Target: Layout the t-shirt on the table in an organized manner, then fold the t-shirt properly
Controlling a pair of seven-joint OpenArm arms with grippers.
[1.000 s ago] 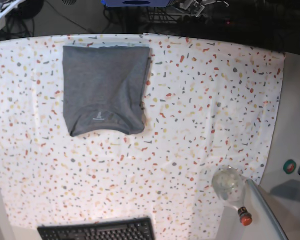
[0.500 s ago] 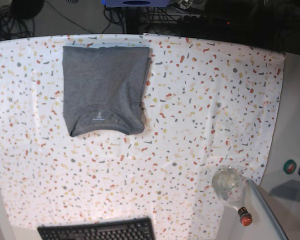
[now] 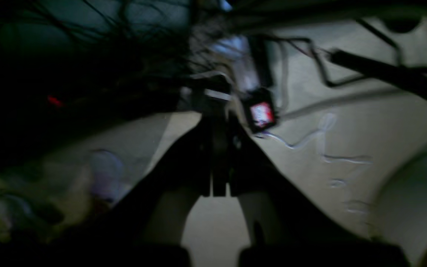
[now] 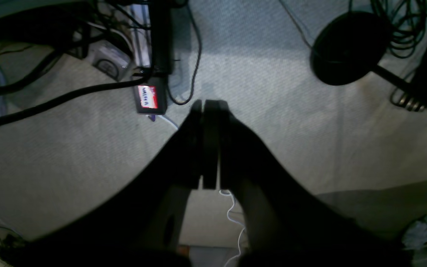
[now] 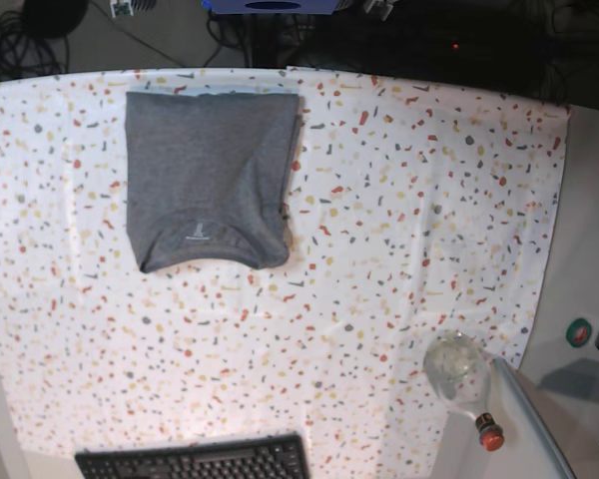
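**Folded grey tee lies flat, both pincers pressed together off the table**

A black computer keyboard sits at the six o'clock edge of the base view. At about five o'clock a clear glass bottle with an orange-red cap lies on its side at the cloth's corner, beside a slanted glass pane. A small round teal sticker marks the plain white side counter at four o'clock. None of these touches the garment, and nothing lies on top of it.

The plain heather-grey short-sleeved cotton t-shirt rests at about eleven o'clock on the large flat table covered in white cloth with red, yellow, grey and orange flecks. It is folded into a neat near-square block, slightly longer from twelve to six. The collar, with its small pale mark, points toward six o'clock; the straight folded edge lies along the table's twelve o'clock border.

The left gripper is pressed together and holds nothing, above a dim, blurred floor with cables. The right gripper is likewise pressed together and empty, over pale carpet, black cables and a small black box with a red-and-white label.
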